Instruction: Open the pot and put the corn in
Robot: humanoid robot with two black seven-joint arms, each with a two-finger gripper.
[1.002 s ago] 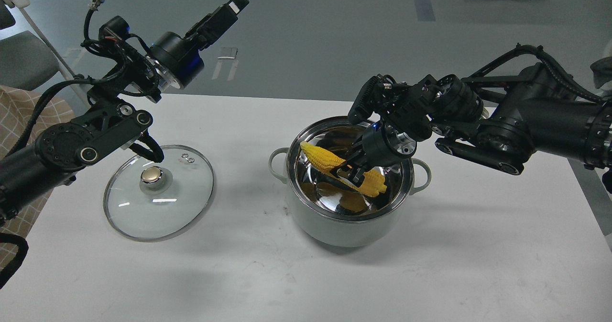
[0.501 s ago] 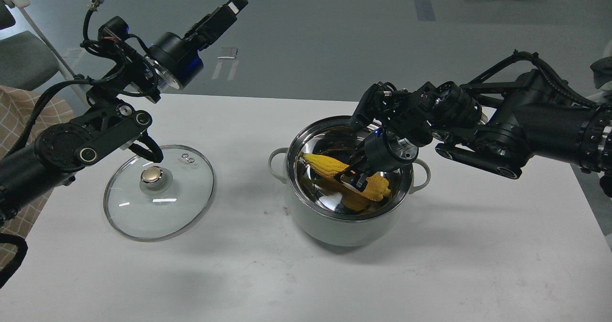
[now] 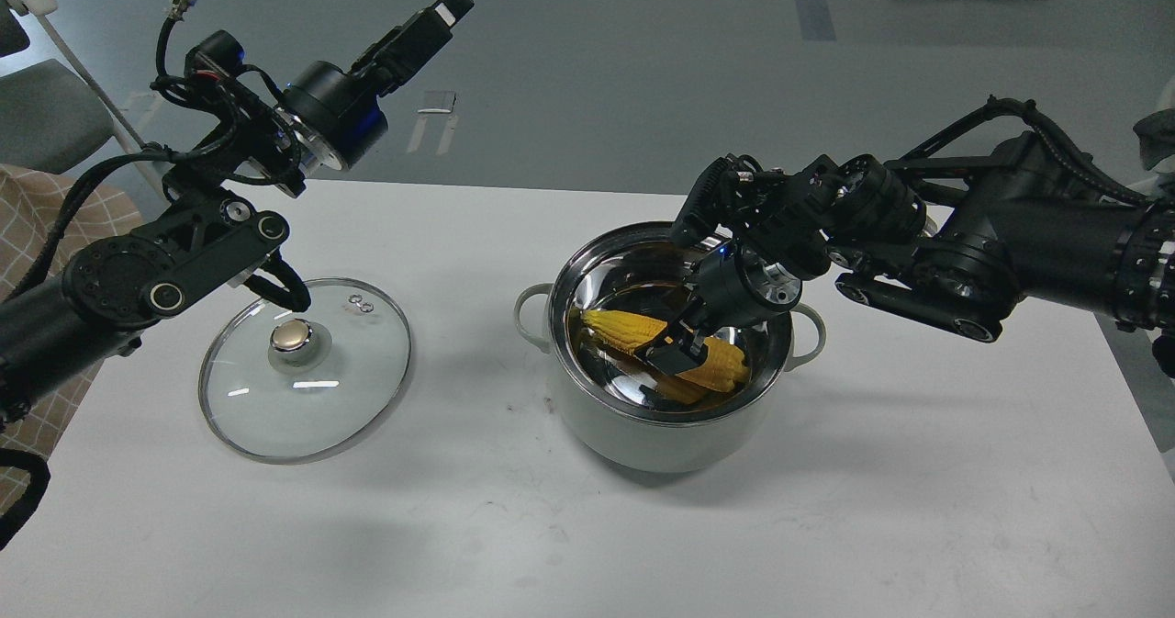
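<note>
Centrally, pot (image 3: 667, 416) on white tabletop (image 3: 587, 526), uncovered. Corn (image 3: 633, 328) lying inside, mid-section hidden behind right gripper (image 3: 677, 352), fingers wide open. Glass lid (image 3: 306, 370) at 9 o'clock of pot, well apart. Left gripper (image 3: 431, 21) raised at 10 o'clock; finger spacing indiscernible.
</note>
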